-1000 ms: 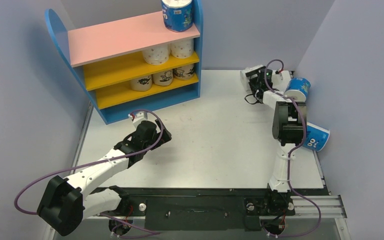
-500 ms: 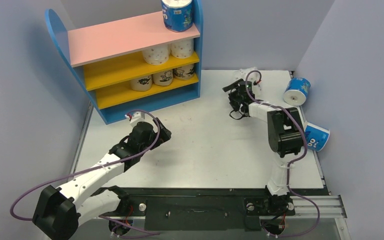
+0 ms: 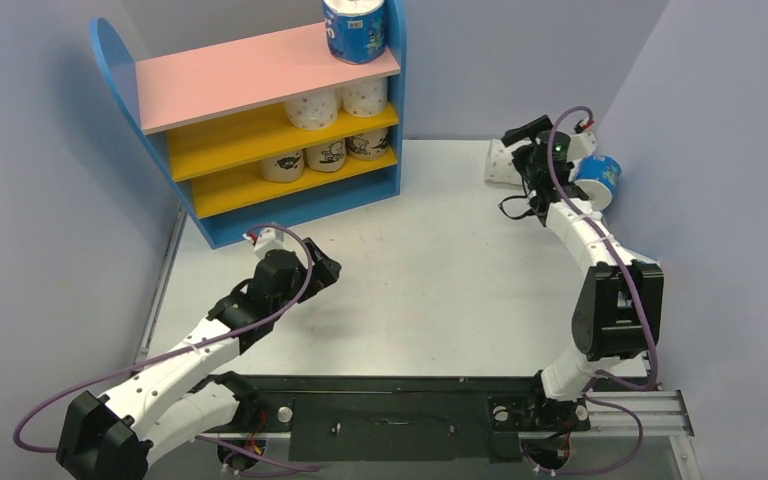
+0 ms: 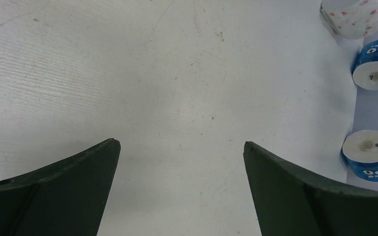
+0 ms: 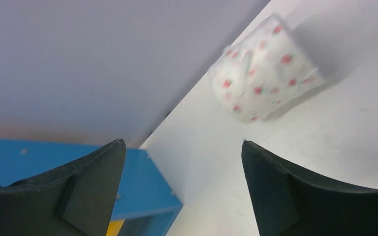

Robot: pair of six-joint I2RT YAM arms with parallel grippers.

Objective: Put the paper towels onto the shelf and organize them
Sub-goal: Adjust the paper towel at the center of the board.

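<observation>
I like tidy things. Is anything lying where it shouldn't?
Yes. One white red-dotted paper roll and two blue-wrapped paper rolls lie sideways on the white table, far right, not on the blue-sided toy shelf.

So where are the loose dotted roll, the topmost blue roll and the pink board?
dotted roll [image 5: 268, 69], right wrist view, wrapped side.
blue roll [image 3: 355, 30], top view, printed side.
pink board [image 3: 240, 80], top view, bare middle.

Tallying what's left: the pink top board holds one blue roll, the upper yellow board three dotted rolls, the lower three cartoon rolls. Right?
No: the upper yellow board holds two dotted rolls, not three; the top external view shows it.
</observation>
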